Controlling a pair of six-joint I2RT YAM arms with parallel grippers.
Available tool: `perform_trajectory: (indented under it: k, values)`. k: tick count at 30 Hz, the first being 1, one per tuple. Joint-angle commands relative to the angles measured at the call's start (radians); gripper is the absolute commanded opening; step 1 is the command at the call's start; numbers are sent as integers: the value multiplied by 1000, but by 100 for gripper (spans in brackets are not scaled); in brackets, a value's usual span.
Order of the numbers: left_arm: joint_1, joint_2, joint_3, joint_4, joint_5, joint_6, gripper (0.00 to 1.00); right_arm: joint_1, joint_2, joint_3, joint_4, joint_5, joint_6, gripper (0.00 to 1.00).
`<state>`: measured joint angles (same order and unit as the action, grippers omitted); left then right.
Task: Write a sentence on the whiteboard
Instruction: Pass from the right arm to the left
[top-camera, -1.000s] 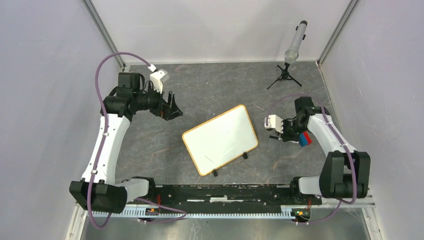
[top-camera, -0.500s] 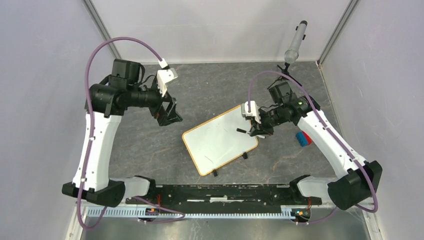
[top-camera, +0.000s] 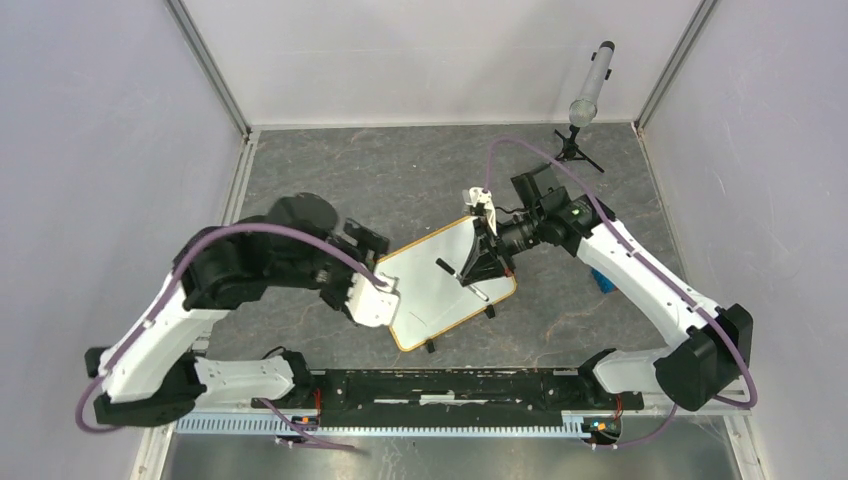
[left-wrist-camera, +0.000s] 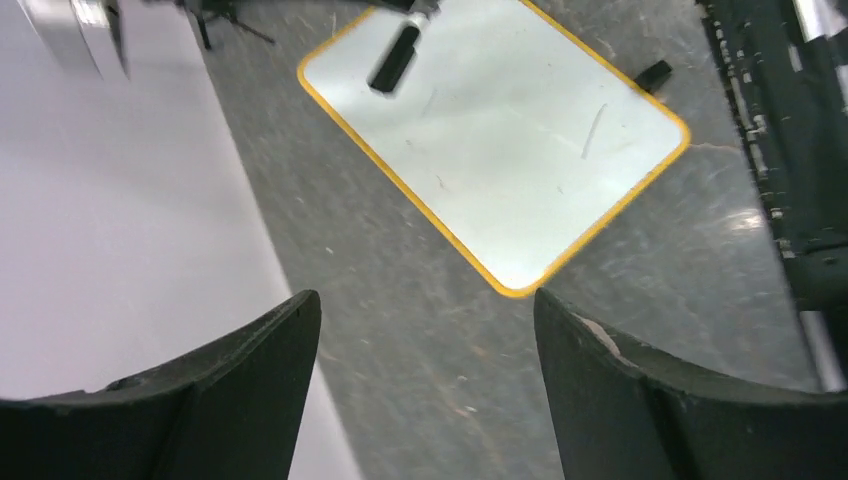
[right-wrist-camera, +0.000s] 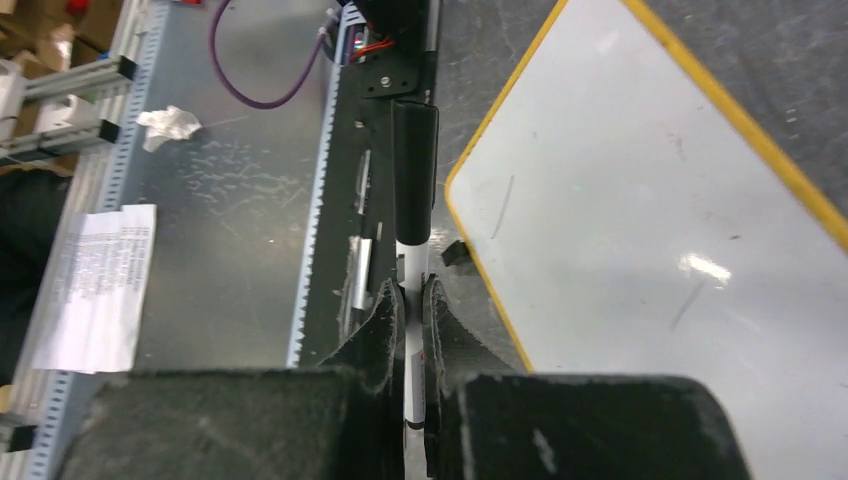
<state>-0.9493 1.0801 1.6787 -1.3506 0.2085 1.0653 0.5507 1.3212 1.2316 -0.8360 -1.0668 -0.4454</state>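
Whiteboard (top-camera: 432, 298): small rect. white panel w/ thin orange-yellow frame, rounded corners. Lies flat on the grey surface (top-camera: 400, 180), approx. mid-way betw. the two arms, turned diagonal. Two small black feet (top-camera: 430, 347) stick out from the long edge nearer the arm bases. Face mostly blank, only a few faint dark streaks.

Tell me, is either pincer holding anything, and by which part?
The right pincer grips a marker by its white barrel, just behind the black cap. The left pincer is open and holds nothing.

Robot lab cell, white enclosure walls (top-camera: 90, 150), slotted aluminium rail (top-camera: 450, 428), purple cable (right-wrist-camera: 270, 102)
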Motion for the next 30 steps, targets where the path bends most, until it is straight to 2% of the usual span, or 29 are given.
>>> perform_trajectory:
  k: [1,5,10,16,20,30]
  values:
    - [-213,94,11,107,-366,147,81,26,-3,-67,124,-103,163,0]
    - [-338,162,6,139,-498,129,70,40,-10,-102,159,-88,207,0]
    - [-427,207,-9,149,-527,108,66,51,-17,-134,211,-108,272,0]
    - [-437,270,1,112,-462,62,66,63,-24,-144,238,-125,309,0]
    - [-437,316,13,85,-431,6,61,66,-39,-166,250,-128,321,0]
    - [-436,348,-16,87,-420,-8,51,72,-60,-175,248,-130,321,0]
